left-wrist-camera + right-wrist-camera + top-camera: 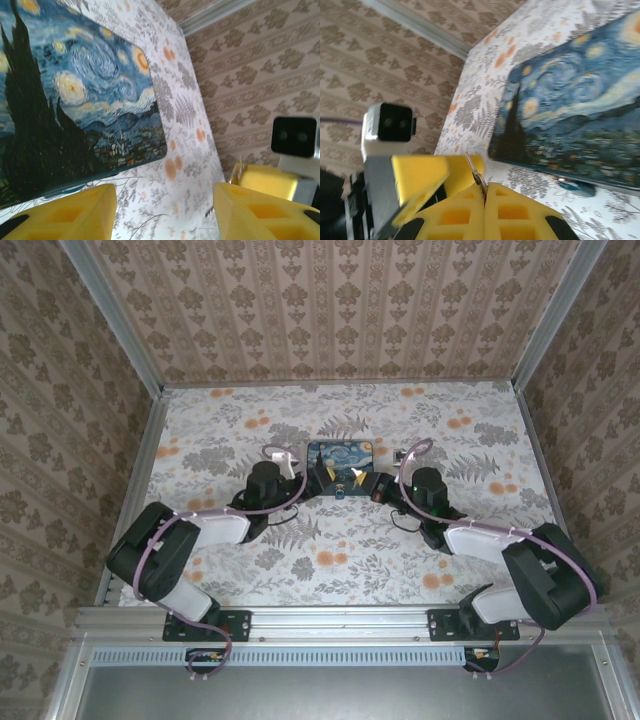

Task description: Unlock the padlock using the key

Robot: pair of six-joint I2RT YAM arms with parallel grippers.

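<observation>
The blue starry-night box [340, 458] lies at mid table, and both grippers meet at its near edge. In the right wrist view my right gripper [485, 189] is shut on the small metal key [476, 174], whose blade sticks up from between the yellow fingers. The tiny dark bluish padlock [576, 187] lies on the table by the box's [570, 125] near edge, left of the key. My left gripper [165, 215] is open over the box's near edge, with nothing between its fingers. Its yellow fingers [420, 175] stand just left of the key.
Patterned walls close in the table [450, 550] at the back and on both sides. The right gripper's yellow finger [267, 181] and its wrist camera [295, 136] sit close on the right of the left wrist view. Open table lies in front of the box.
</observation>
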